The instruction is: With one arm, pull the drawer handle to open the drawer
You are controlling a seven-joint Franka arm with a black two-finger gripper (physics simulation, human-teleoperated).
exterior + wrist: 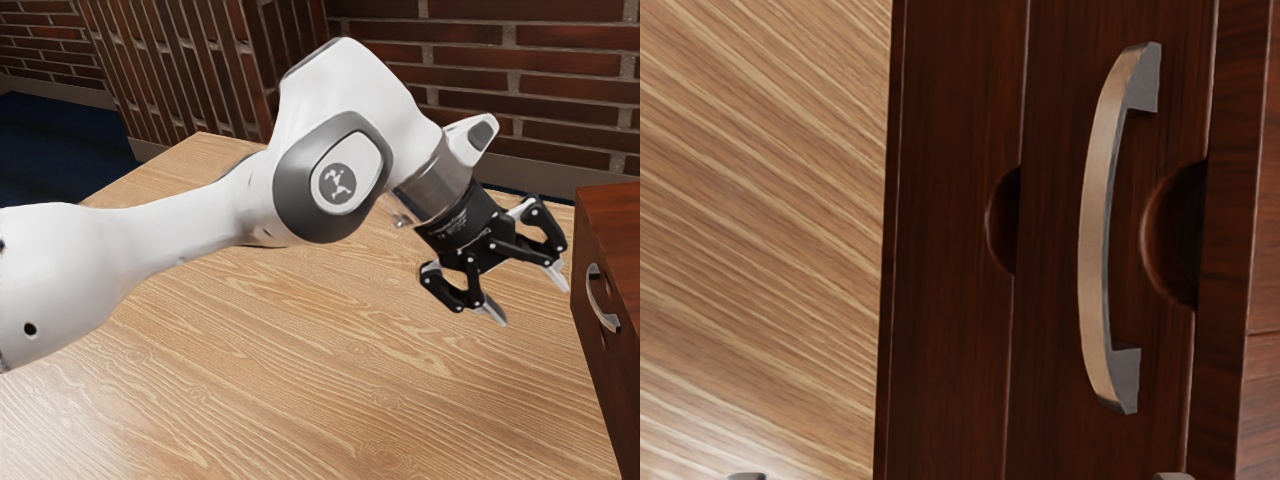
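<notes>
A dark red-brown wooden drawer cabinet [610, 300] stands on the table at the exterior view's right edge. Its front carries a curved metal handle [598, 297]. My black gripper [527, 292] hangs open in the air a short way to the left of that handle, fingers spread and pointing toward the cabinet, touching nothing. In the wrist view the drawer front [960, 300] faces the hand, with the bowed metal handle [1102, 230] between two rounded recesses in the wood. The drawer front sits flush with the cabinet frame.
The light wooden table [300, 380] spreads under the arm. A brick wall [520, 60] runs behind it.
</notes>
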